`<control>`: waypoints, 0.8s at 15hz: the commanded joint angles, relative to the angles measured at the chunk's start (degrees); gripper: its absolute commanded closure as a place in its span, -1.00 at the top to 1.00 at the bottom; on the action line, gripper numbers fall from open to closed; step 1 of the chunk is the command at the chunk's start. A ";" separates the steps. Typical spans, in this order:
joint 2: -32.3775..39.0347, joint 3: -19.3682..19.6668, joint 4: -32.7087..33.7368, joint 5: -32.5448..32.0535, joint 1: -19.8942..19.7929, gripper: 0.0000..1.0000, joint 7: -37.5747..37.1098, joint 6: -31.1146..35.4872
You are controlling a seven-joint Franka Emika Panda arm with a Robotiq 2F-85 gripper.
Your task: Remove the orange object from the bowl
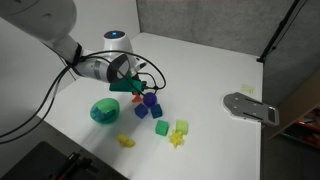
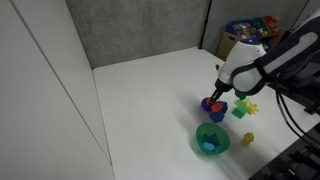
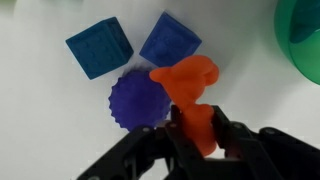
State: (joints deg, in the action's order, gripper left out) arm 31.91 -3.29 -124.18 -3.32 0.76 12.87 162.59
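Note:
My gripper (image 3: 196, 125) is opening around the orange object (image 3: 188, 85), an orange-red toy piece between the black fingers. It hangs well above the white table beside a round purple block (image 3: 135, 100) and two blue cubes (image 3: 99, 47) (image 3: 170, 40). The green bowl (image 3: 300, 40) shows at the right edge of the wrist view, apart from the gripper. In both exterior views the gripper (image 1: 137, 87) (image 2: 217, 96) is over the blue and purple blocks, to one side of the bowl (image 1: 104, 111) (image 2: 211, 141). Something blue lies in the bowl in an exterior view.
Green and yellow toy pieces (image 1: 180, 127) (image 1: 126, 141) lie scattered on the white table near the blocks. A grey metal bracket (image 1: 250, 106) sits at the table's far side. A shelf of colourful items (image 2: 250, 30) stands behind the table.

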 commanded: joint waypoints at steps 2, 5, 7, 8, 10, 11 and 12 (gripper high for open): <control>0.89 -0.26 1.88 -1.83 -0.33 0.41 0.08 -1.41; -0.60 -0.87 1.62 -1.48 -0.13 0.87 -0.13 -5.69; -1.43 -0.89 1.88 -1.30 0.25 1.00 -0.64 -9.66; -1.95 -0.99 1.97 -1.12 0.33 1.00 -0.77 -11.64; -3.70 -1.20 2.01 -0.63 0.40 1.00 -1.05 -16.39; -4.90 -0.97 1.81 -0.68 0.72 1.00 -1.67 -18.50; -6.03 -0.93 1.65 -0.59 0.84 1.00 -1.99 -20.41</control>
State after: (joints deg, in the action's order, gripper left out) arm 29.76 -4.25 -122.34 -4.05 1.23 12.64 148.46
